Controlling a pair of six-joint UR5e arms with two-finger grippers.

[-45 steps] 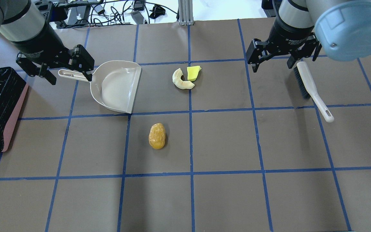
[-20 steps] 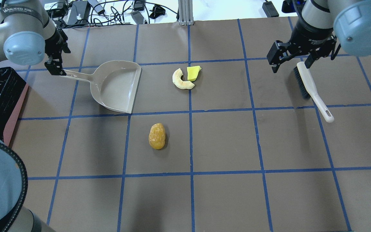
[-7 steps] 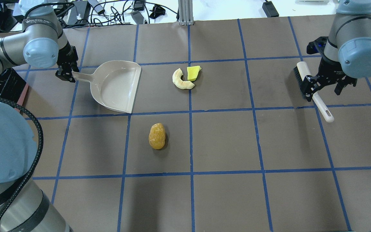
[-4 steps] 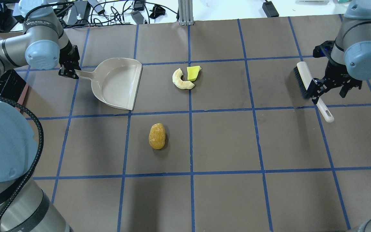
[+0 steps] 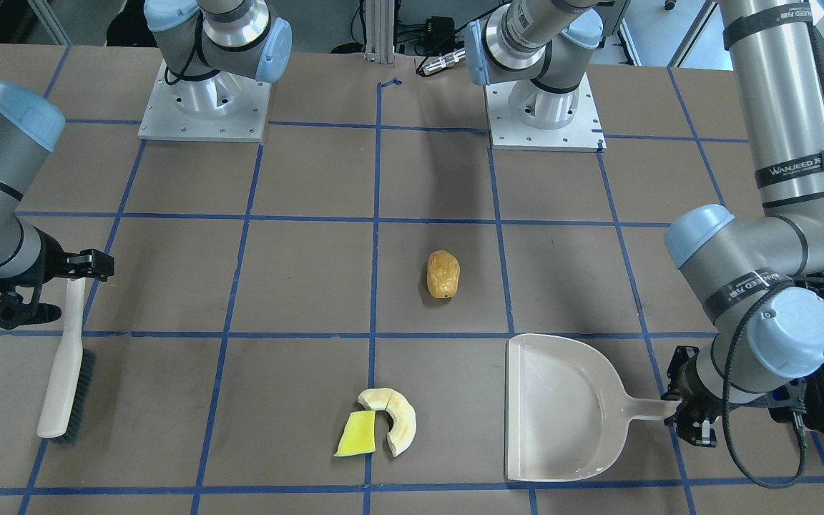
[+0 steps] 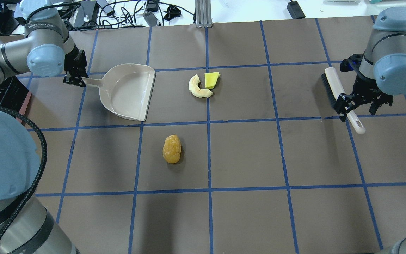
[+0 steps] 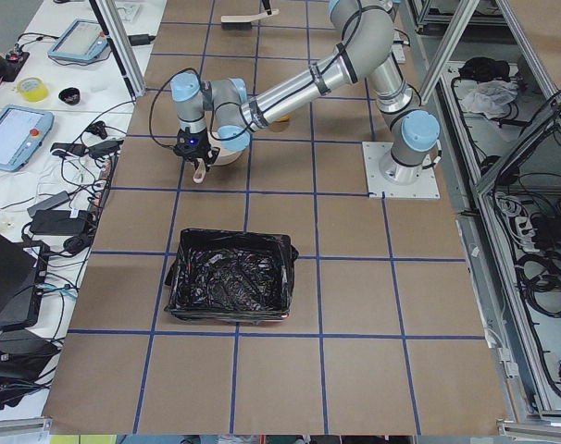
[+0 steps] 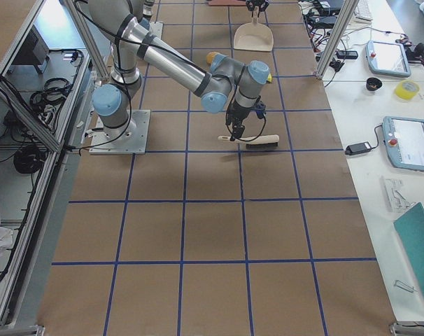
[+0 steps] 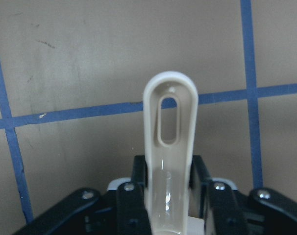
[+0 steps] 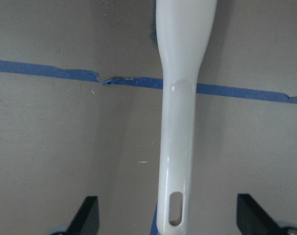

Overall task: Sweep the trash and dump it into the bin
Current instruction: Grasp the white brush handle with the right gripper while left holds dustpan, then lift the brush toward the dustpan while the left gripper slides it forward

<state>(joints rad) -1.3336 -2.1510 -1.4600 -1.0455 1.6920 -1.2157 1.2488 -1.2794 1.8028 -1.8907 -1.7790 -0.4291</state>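
The dustpan handle (image 9: 169,122) is clamped in the left gripper (image 9: 169,171), the right gripper (image 10: 170,215) is spread astride the brush handle (image 10: 180,122), and the potato-like lump (image 6: 172,149), crescent rind (image 6: 197,88) and yellow wedge (image 6: 211,80), lying mid-table far from the bin (image 7: 230,287), are judged light and best swept.

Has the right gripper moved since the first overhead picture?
Yes. In the overhead view the right gripper went along the unmoved brush, from its bristle end toward its handle end, nearer the robot.

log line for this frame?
left hand: shut on dustpan handle | right hand: open, astride brush handle | trash: unswept on table
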